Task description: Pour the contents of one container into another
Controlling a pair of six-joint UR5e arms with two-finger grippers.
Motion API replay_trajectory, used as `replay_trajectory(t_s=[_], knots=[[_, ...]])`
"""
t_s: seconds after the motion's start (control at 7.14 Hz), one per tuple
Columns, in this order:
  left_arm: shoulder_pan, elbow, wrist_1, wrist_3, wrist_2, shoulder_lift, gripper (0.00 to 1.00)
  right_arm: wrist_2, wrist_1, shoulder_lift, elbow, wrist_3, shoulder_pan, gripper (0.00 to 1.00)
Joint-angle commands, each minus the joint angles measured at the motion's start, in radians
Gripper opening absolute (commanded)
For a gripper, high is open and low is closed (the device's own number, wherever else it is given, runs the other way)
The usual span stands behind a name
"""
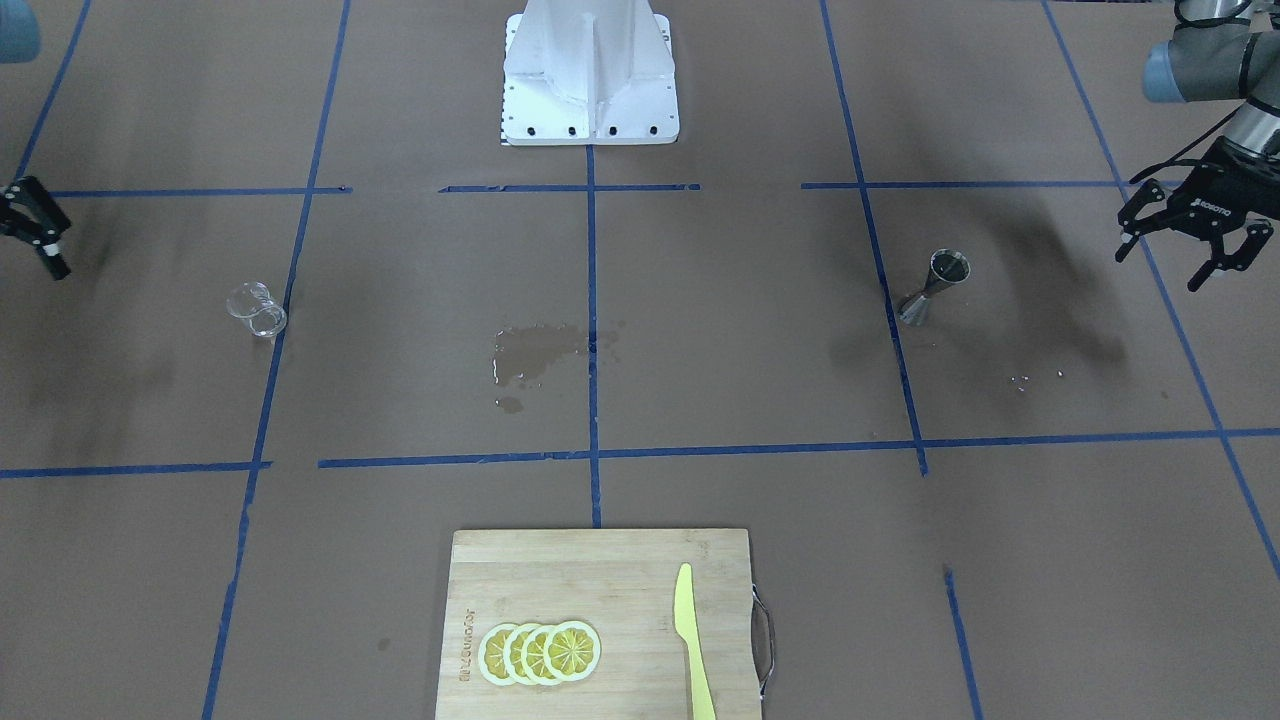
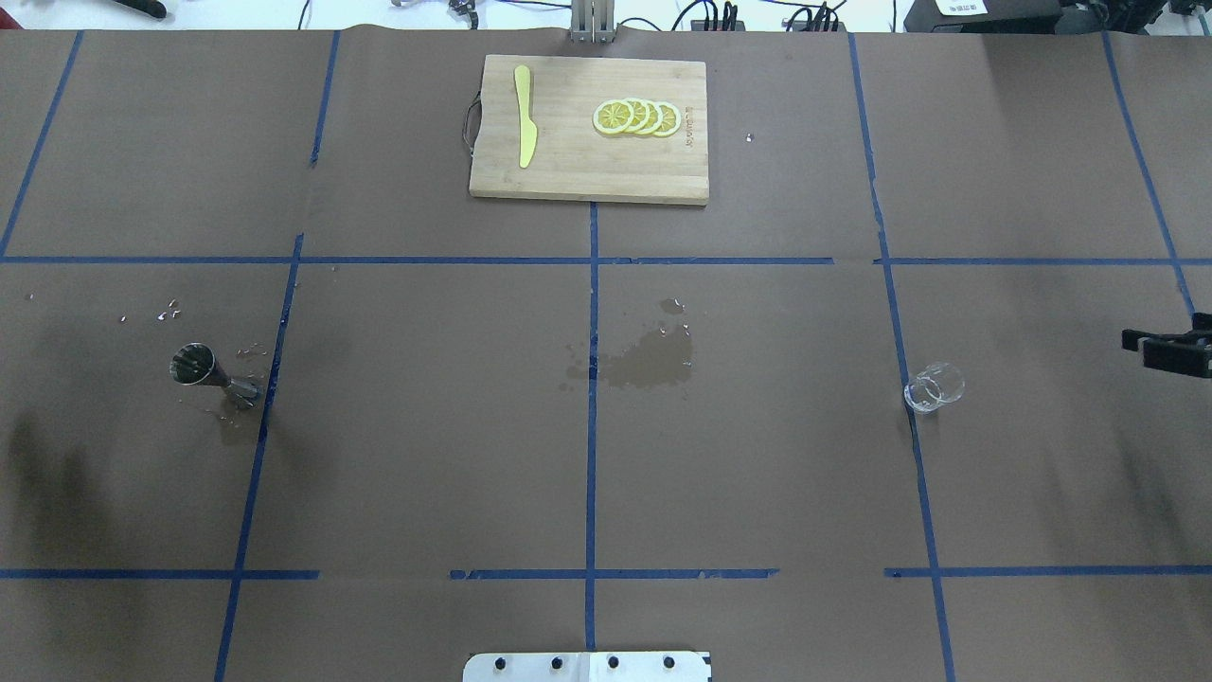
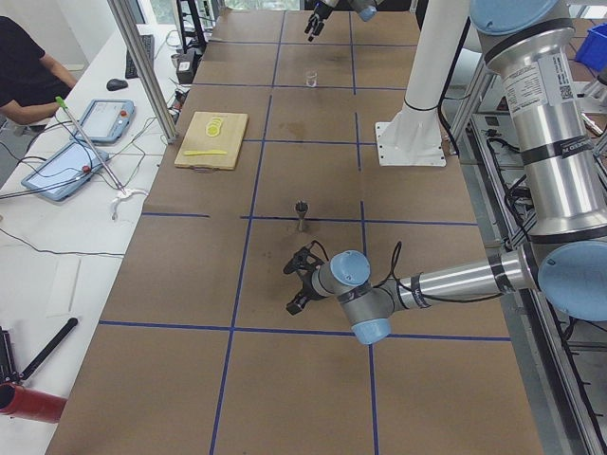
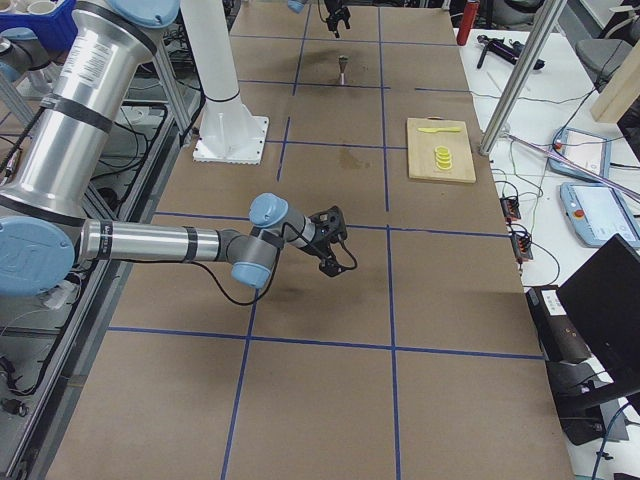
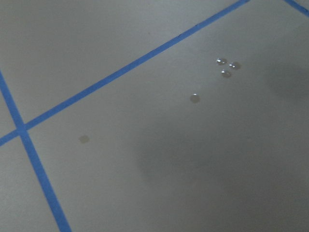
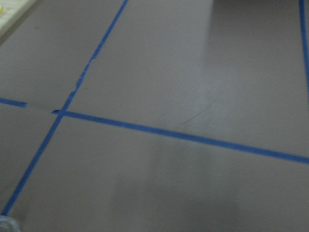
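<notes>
Glass cup (image 1: 257,309), steel jigger (image 1: 933,287) upright, apart.

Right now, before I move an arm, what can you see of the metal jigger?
The jigger is shiny grey metal: two cones joined at a narrow waist. It stands upright on the brown table cover, open mouth up, its foot beside a blue tape line, droplets scattered round it. Nothing else touches it; the left gripper hangs open, apart from it. Its contents cannot be seen.

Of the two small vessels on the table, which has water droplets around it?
The grey hourglass-shaped steel jigger on the robot's left side: droplets glint on the brown paper around it. The small clear glass cup has none visible nearby.
</notes>
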Motion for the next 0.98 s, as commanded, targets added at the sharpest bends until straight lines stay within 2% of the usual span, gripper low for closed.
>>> replay_trajectory(t_s=[0.0, 0.14, 0.28, 0.42, 0.56, 0.7, 0.84], knots=[[-0.14, -0.005, 0.136, 0.009, -0.184, -0.033, 1.0, 0.295, -0.429, 0.155, -0.029, -0.393, 0.357, 1.0], [-0.192, -0.023, 0.207, 0.009, -0.288, -0.053, 1.0, 0.417, -0.713, 0.262, -0.042, -0.506, 0.47, 1.0], [-0.234, -0.092, 0.315, 0.015, -0.357, -0.055, 1.0, 0.468, -0.977, 0.33, -0.036, -0.648, 0.524, 1.0], [-0.295, -0.171, 0.457, 0.121, -0.378, -0.044, 1.0, 0.469, -1.121, 0.356, -0.036, -0.731, 0.521, 1.0], [-0.347, -0.263, 0.716, 0.291, -0.377, -0.049, 1.0, 0.469, -1.192, 0.39, -0.036, -0.737, 0.514, 1.0], [-0.406, -0.339, 0.938, 0.441, -0.328, -0.073, 1.0, 0.469, -1.209, 0.393, -0.036, -0.737, 0.511, 1.0], [-0.453, -0.361, 1.117, 0.52, -0.306, -0.131, 1.0, 0.467, -1.21, 0.395, -0.034, -0.737, 0.509, 1.0]])
